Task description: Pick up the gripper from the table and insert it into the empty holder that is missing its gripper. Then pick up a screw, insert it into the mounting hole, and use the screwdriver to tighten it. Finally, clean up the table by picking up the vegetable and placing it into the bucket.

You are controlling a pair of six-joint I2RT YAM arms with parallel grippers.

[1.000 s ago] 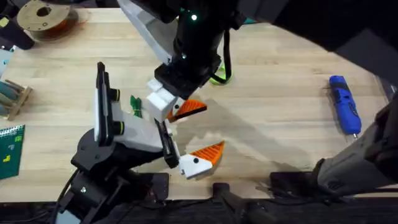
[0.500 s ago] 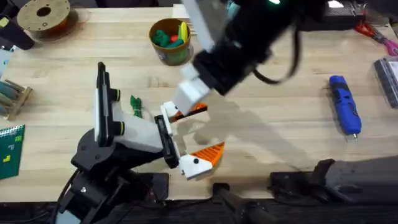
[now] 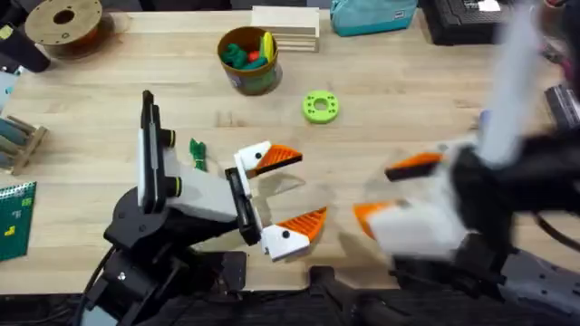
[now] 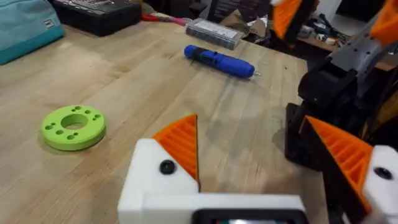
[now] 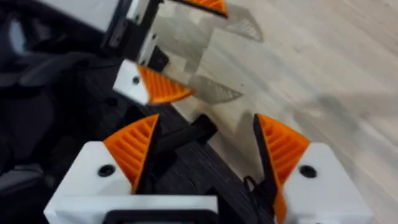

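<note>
- Two orange wedge pads (image 3: pixel 276 158) seated in white holders (image 3: pixel 252 156), forming the left gripper (image 3: pixel 290 190), jaws spread wide with nothing between them.
- Low over the table (image 3: pixel 390 136), just right of the small green vegetable (image 3: pixel 197 153); second pad at (image 3: pixel 305 223).
- Seen from the left wrist: both ribbed pads (image 4: pixel 180 143) mounted on white blocks, bare wood in the gap.
- Well beyond the left gripper, toward the far edge: round bucket (image 3: pixel 247 60) with green, red and yellow produce inside.
- Lime-green ring (image 3: pixel 320 106) right of the bucket, apart from it; also in the left wrist view (image 4: pixel 73 126).
- Blue screwdriver (image 4: pixel 219 61) lying flat far to the right of the left gripper, thin tip pointing away from the ring.
- Right gripper (image 3: pixel 399 195) blurred, low at the near right, orange pads on white blocks; wide apart and empty in its own wrist view (image 5: pixel 205 149).
- Filament spool (image 3: pixel 65 25) at the far left corner.
</note>
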